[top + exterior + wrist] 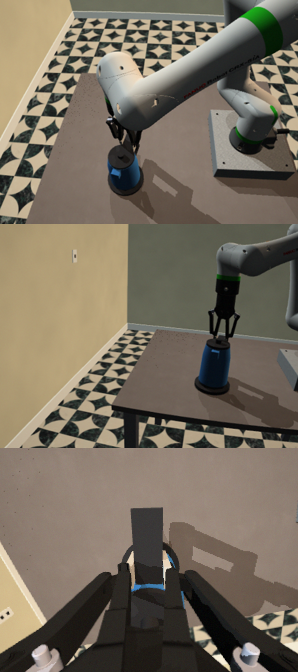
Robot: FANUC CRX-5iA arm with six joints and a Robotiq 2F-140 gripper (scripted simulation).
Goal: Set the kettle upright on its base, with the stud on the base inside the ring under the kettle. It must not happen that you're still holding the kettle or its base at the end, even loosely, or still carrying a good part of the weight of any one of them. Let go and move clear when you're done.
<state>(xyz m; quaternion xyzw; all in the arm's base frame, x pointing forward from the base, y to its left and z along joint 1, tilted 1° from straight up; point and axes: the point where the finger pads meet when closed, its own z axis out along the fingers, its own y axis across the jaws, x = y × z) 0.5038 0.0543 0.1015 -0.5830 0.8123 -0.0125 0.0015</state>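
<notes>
1. lower centre of the top view: the blue kettle point(124, 176) stands upright on its round black base point(136, 187), on the brown table point(75, 180); the ring and stud underneath are hidden
2. directly above it the gripper point(127, 141) points straight down, its fingers closed on the dark handle on the kettle's side
3. right of centre in the exterior view, the same gripper point(221, 336) meets the top of the kettle point(214, 368), which sits square on the base point(211, 388) with a small spout on its front
4. in the wrist view the black fingers frame a dark upright handle point(147, 538), with a sliver of the kettle's blue edge showing between them
5. across the upper part of the top view the white arm point(186, 81) covers much of the table; its grey pedestal point(219, 168) sits at the right, well apart from the kettle
6. left side of the exterior view: a tan wall point(60, 314) with a small switch plate point(74, 256), and a patterned tile floor point(99, 392) below the table edge
7. lower right of the kettle, the arm's shadow point(168, 183) lies on the table
</notes>
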